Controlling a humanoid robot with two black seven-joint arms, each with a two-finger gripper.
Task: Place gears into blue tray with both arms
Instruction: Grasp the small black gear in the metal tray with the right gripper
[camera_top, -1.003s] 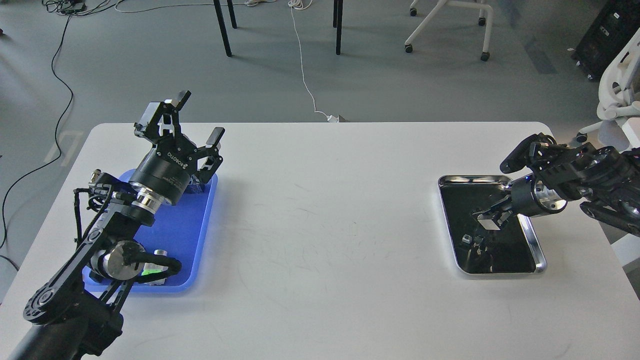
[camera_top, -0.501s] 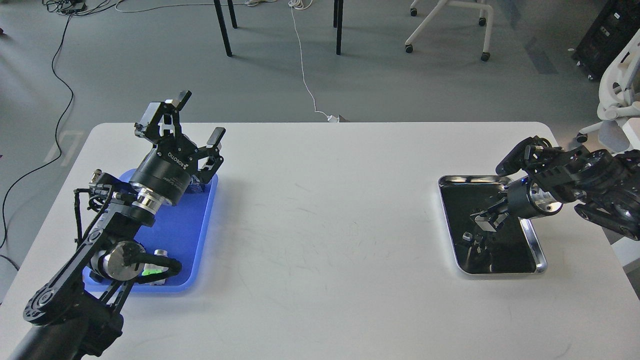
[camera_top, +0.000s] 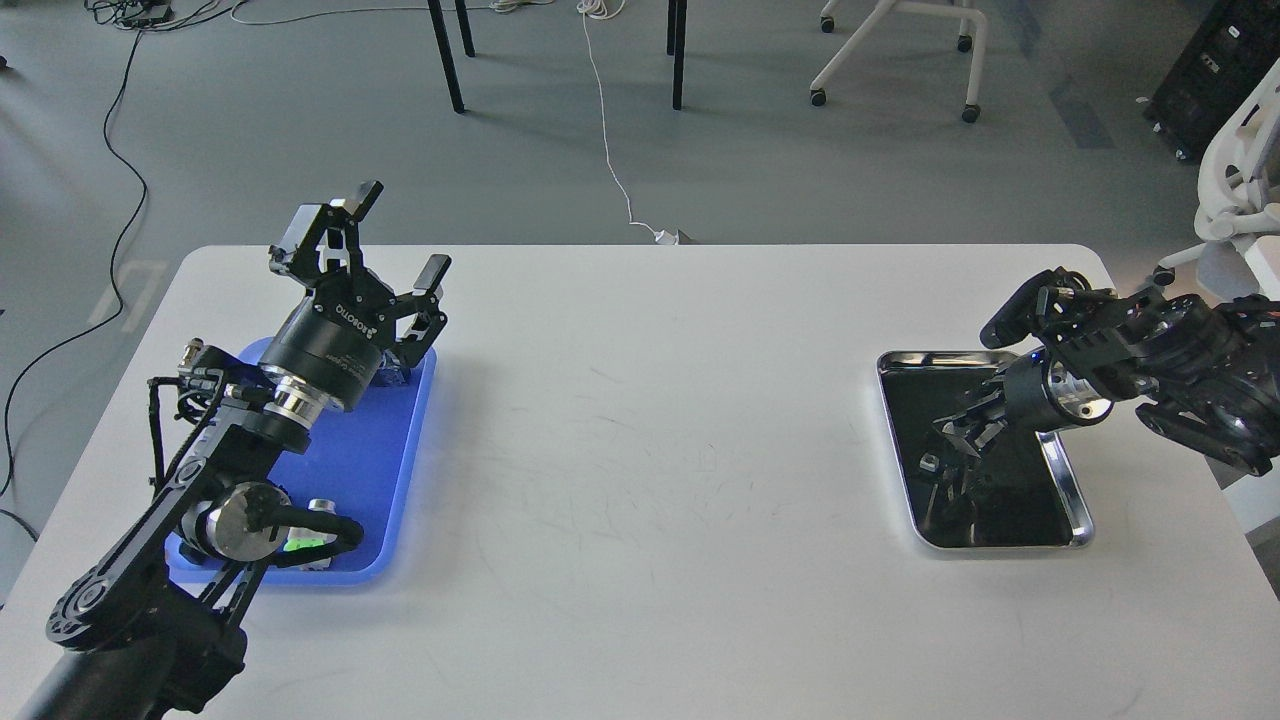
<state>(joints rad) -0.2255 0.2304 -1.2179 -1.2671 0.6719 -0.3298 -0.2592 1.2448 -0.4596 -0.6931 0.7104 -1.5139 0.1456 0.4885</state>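
- The left fingers are spread wide, holding nothing, above the blue tray on the bench.
- The right fingers dip into the steel tray; open or closed, I cannot tell.
- Small parts, likely the gears, show in the steel tray.
- Next, I think: pinch one carefully.

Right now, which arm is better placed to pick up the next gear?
Right, probably. The right gripper points down into the steel tray, close to its dark inside where the small parts lie. The left gripper hangs open above the far end of the blue tray, across the table.
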